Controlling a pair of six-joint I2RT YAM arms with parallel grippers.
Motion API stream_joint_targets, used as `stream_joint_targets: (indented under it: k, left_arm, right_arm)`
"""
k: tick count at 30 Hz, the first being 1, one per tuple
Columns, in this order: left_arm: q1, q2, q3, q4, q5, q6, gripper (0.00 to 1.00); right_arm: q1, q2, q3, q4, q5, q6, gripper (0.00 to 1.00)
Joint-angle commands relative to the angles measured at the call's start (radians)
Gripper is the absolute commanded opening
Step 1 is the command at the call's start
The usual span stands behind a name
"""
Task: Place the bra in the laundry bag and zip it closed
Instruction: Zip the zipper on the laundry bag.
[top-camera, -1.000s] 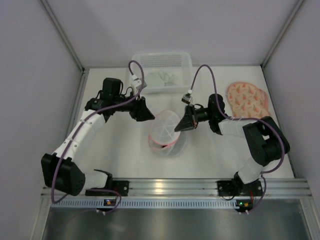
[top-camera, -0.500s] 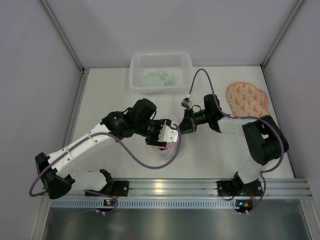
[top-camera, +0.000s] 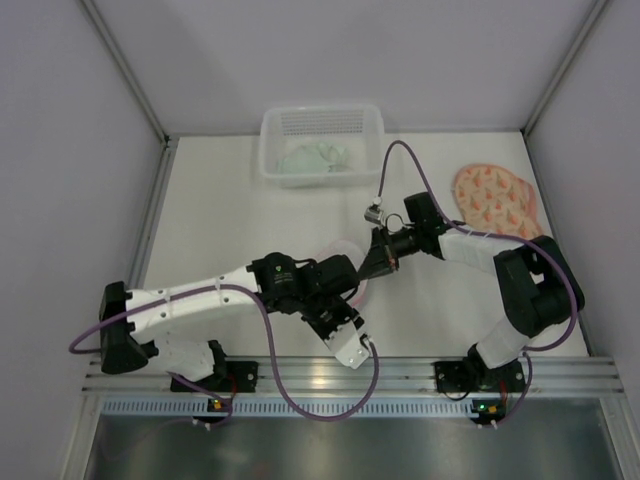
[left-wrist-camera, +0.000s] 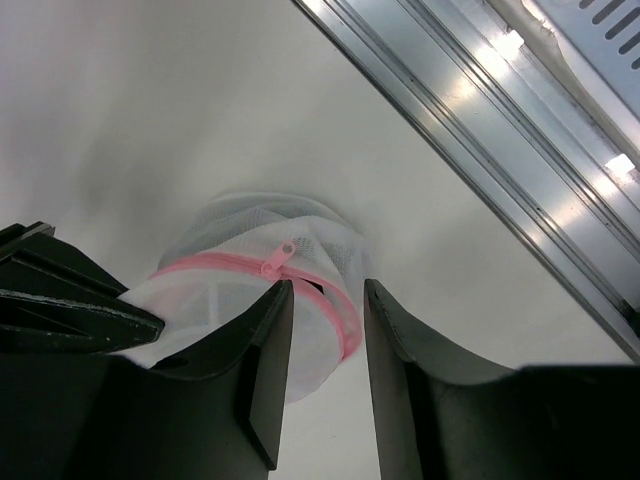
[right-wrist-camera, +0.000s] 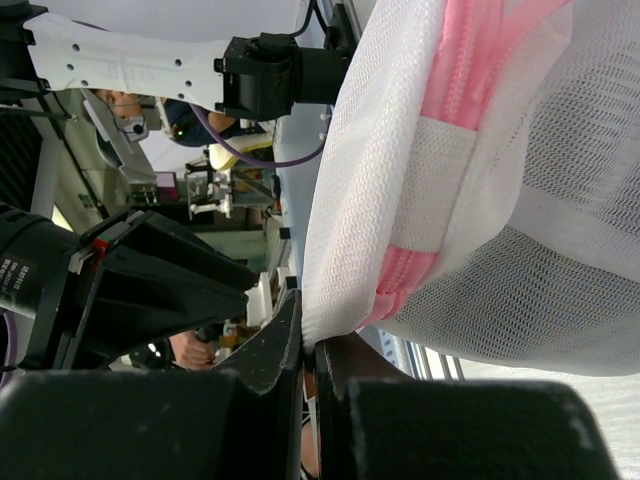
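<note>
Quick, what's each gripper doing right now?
Left gripper: open, straddling the pink zipper of the laundry bag.
Right gripper: closed, pinching the laundry bag.

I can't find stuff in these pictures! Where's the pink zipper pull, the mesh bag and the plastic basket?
pink zipper pull (left-wrist-camera: 279, 262): left wrist view, on the little tab.
mesh bag (right-wrist-camera: 540, 290): right wrist view, on its white netting.
plastic basket (top-camera: 320, 122): top view, on its back wall.

A see-through basket (top-camera: 322, 122) is sitting at the back of the table (top-camera: 220, 215). A light green cloth (top-camera: 318, 158) is lying inside the basket. An orange patterned cloth (top-camera: 494, 199) is lying off to the basket's right.
</note>
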Motion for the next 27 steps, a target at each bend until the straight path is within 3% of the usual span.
stream_joint_targets:
  k: [1,7,20,24,27]
  left_arm:
    - [-0.01,0.009,0.03,-0.035,-0.005,0.069,0.4]
    - [-0.018,0.076,0.059,-0.033,0.01,0.125,0.45]
    - [-0.022,0.199,0.071,-0.012,-0.016,0.208,0.45]
    - [-0.022,0.227,0.085,-0.01,-0.046,0.22,0.4]
    - [-0.022,0.243,0.095,-0.013,-0.072,0.225,0.3]
  right_arm:
    - [0.014,-0.043,0.015,-0.024,-0.025,-0.05,0.0]
    - [0.035,-0.033,0.021,-0.024,-0.048,-0.047,0.0]
    - [0.058,-0.025,0.02,-0.021,-0.05,-0.042,0.0]
    - [0.062,-0.025,0.02,-0.018,-0.053,-0.043,0.0]
    - [0.065,-0.031,0.012,-0.015,-0.05,-0.043,0.0]
